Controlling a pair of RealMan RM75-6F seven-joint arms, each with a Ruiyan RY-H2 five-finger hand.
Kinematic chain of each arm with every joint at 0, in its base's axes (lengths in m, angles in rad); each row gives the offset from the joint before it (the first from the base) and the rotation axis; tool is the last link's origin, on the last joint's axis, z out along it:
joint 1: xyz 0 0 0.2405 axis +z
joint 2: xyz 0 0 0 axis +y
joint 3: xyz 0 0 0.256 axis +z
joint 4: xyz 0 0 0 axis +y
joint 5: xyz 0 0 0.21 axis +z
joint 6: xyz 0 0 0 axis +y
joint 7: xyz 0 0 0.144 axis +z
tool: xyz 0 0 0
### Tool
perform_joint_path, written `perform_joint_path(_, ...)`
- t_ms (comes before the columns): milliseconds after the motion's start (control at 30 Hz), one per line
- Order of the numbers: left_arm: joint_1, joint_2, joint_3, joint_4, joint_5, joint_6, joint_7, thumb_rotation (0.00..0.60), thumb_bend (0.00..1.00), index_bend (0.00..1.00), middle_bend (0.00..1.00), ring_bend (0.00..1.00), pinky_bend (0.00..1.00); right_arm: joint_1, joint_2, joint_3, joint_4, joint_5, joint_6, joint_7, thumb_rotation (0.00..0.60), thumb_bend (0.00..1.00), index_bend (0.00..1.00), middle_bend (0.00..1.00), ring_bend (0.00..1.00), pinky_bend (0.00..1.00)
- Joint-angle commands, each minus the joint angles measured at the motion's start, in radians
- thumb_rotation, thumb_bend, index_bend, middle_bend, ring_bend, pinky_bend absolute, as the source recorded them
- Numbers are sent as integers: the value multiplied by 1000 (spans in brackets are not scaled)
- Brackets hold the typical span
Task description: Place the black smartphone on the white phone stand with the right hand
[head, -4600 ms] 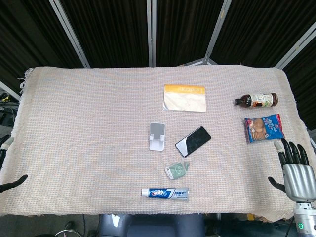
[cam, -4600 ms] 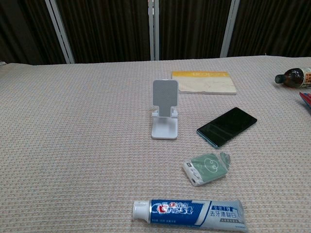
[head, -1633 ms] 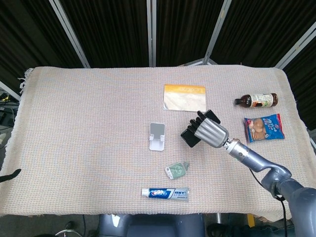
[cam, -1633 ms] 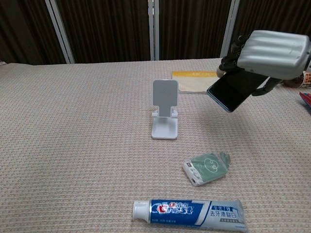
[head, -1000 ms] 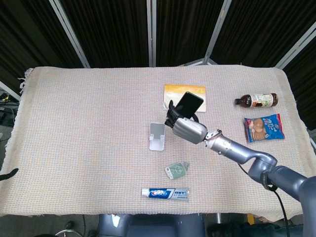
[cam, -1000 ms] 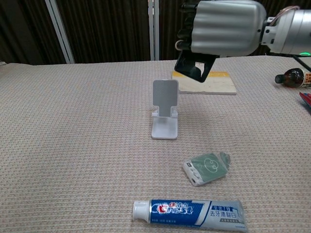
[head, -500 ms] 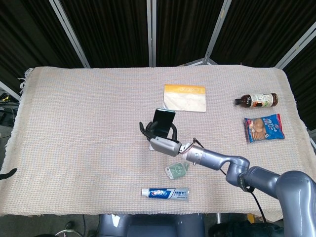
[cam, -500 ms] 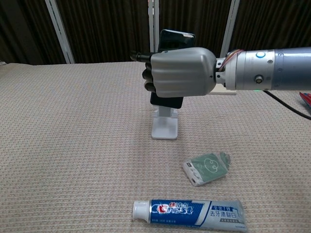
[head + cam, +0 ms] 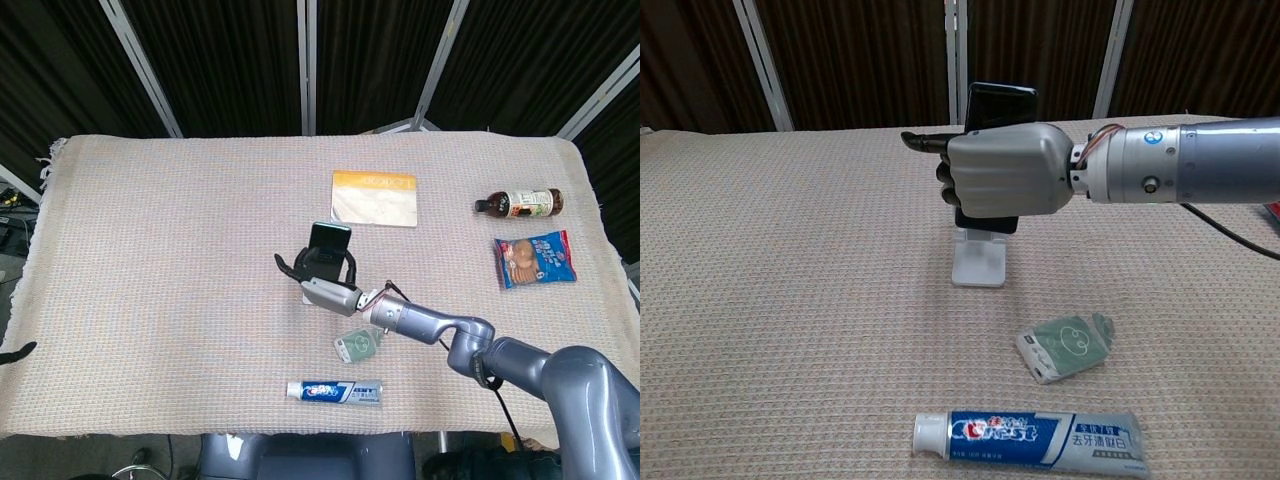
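My right hand (image 9: 1002, 171) (image 9: 322, 285) grips the black smartphone (image 9: 1000, 104) (image 9: 329, 243) upright, directly over the white phone stand (image 9: 978, 265). The phone's lower end reaches down to the stand's back plate, and the hand hides whether it rests on the ledge. Only the stand's base shows below the hand in the chest view; in the head view the stand is almost fully covered. One finger points out to the left. A dark tip of my left hand (image 9: 14, 350) shows at the table's left edge.
A green pouch (image 9: 1065, 346) and a toothpaste tube (image 9: 1030, 437) lie in front of the stand. A yellow-edged book (image 9: 374, 197) lies behind it. A dark bottle (image 9: 520, 203) and a blue cookie packet (image 9: 534, 259) sit far right.
My right hand lifted the phone off the cloth, carried it left, turned it upright and is still lowering it toward the stand. In the last half second it moved down a little.
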Motion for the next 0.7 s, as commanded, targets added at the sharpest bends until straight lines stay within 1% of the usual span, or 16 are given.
perform_joint_path(33, 0, 0, 0, 1, -2, -1, 1, 600, 0, 0, 0, 0, 0, 0, -9, -5, 13, 0, 2, -2, 600, 134, 519, 539, 491, 96)
perform_joint_path(333, -1, -3, 1, 0, -2, -1, 8, 600, 0, 0, 0, 0, 0, 1, -24, -21, 21, -9, 14, 11, 600, 134, 520, 541, 491, 96)
perform_joint_path(567, -1, -3, 1, 0, -3, 0, 9, 600, 0, 0, 0, 0, 0, 1, -40, -18, 34, -4, 23, 14, 600, 132, 512, 524, 477, 96)
perform_joint_path(600, -1, -3, 1, 0, -3, -1, 9, 600, 0, 0, 0, 0, 0, 1, -41, -19, 36, -4, 25, 16, 600, 131, 490, 504, 468, 94)
perform_joint_path(667, -2, -3, 1, 0, -3, -2, 9, 600, 0, 0, 0, 0, 0, 1, -42, -19, 39, -3, 28, 16, 600, 125, 398, 417, 420, 65)
perform_joint_path(700, -2, -3, 1, 0, -2, -2, 9, 600, 0, 0, 0, 0, 0, -1, -43, -19, 40, 0, 30, 17, 600, 120, 314, 336, 369, 36)
